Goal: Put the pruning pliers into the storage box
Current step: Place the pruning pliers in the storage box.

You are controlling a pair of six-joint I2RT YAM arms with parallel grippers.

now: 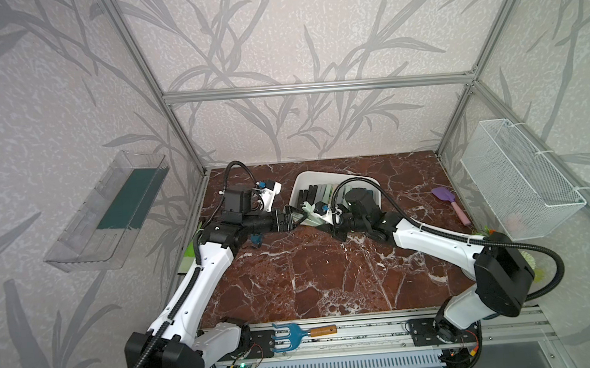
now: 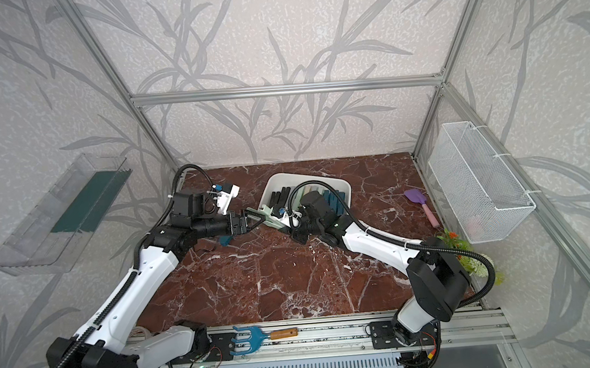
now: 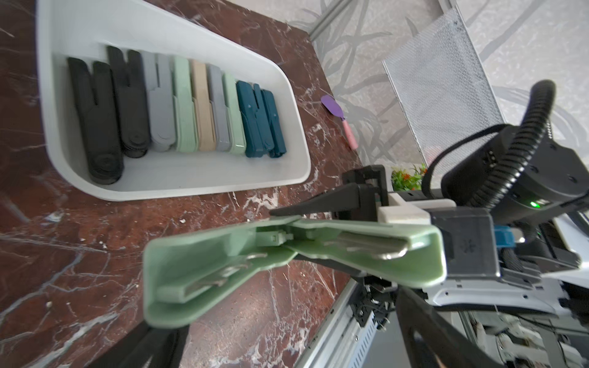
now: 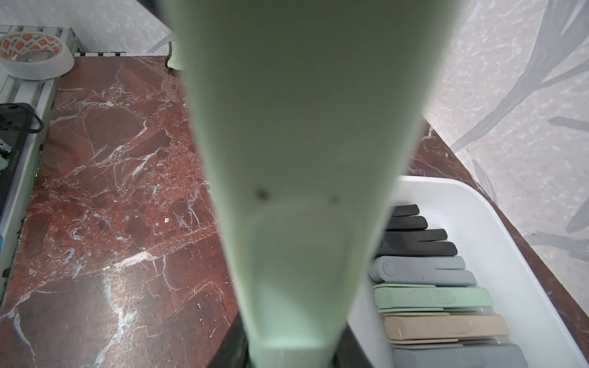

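At twelve o'clock on the marble table stands the storage box, a shallow white tub. Inside it a row of pruning pliers lies folded, side by side: black, grey, mint, beige, grey, mint and dark teal, as the left wrist view shows. A further tool, the mint green pliers, is outside the box off its eight o'clock corner. Its handles are partly spread with metal blades showing, and it is held clear of the table between the two arms. Right gripper: clamped on one end of the mint green pliers, with black fingers either side of the handle. Left gripper: jaws spread wide, with the free end of the tool lying between its fingers. Contact with them cannot be confirmed. Purple spatula: lying at two o'clock, well apart from the box. Blue rake: resting on the front rail at six o'clock. Wire basket: hanging on the side wall at three o'clock.
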